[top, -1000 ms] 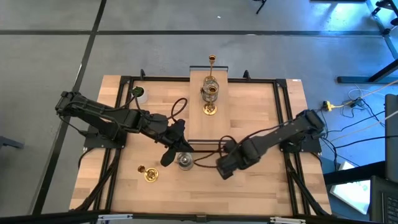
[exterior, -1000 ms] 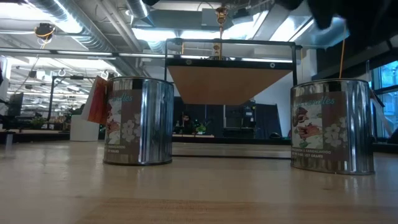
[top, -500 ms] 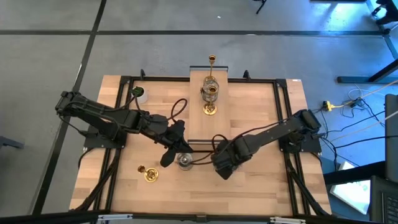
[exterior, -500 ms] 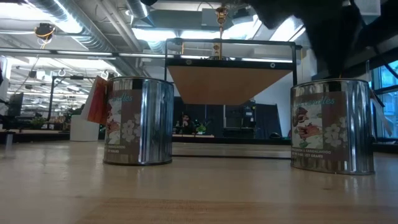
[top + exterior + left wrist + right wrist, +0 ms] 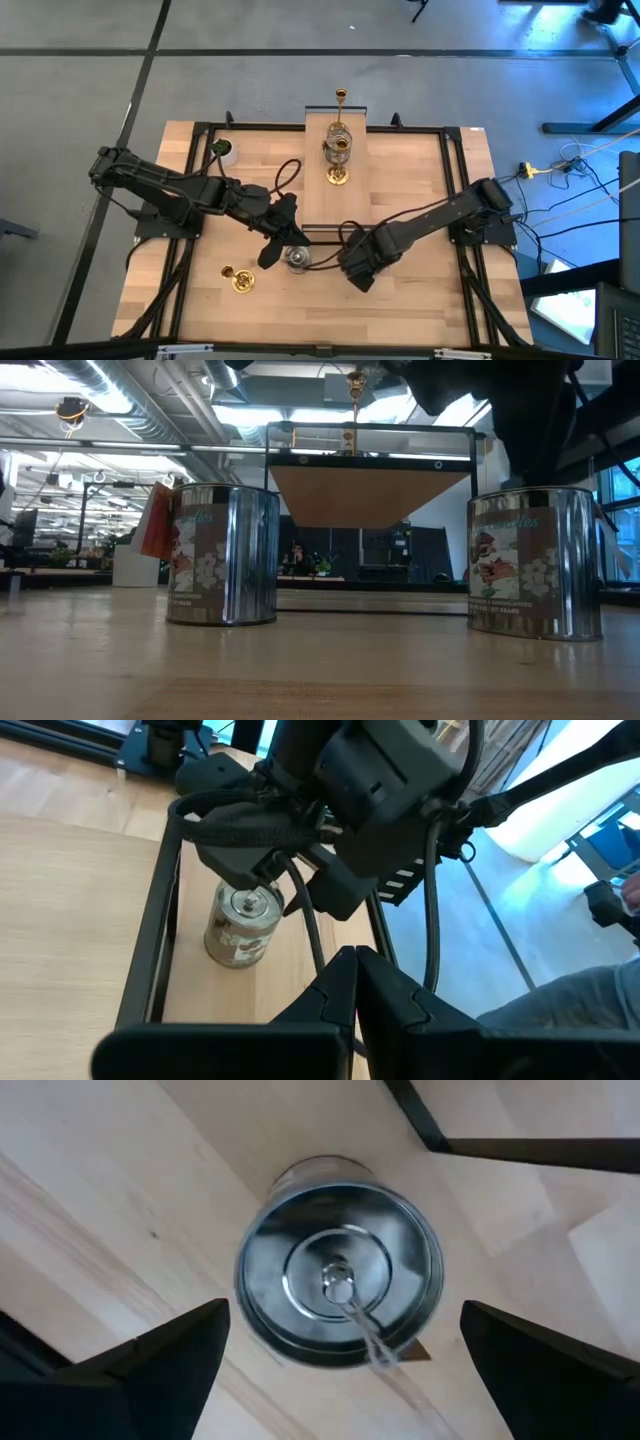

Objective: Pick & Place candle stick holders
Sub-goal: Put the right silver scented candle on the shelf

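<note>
Two squat silver holders with printed labels stand on the table near its middle. One silver holder [image 5: 297, 258] shows in the high view, and it is the left one in the low view [image 5: 222, 555]. The other silver holder [image 5: 340, 1285] stands under my right gripper [image 5: 345, 1315], which is open and points down with a finger on either side of the holder, above it. My left gripper [image 5: 355, 975] is shut and empty, raised beside the first holder. A brass-gold holder [image 5: 240, 280] stands at the near left.
On a raised wooden shelf at the far middle stand a slim gold holder [image 5: 341, 97], a silver one [image 5: 338, 140] and a gold one [image 5: 338, 177]. A white cup with green inside [image 5: 222, 150] stands at the far left. A black frame [image 5: 450, 180] runs around the table.
My right gripper has gone toward the table's left edge and come down over the silver holder that shows on the right in the low view. The holders have not moved.
</note>
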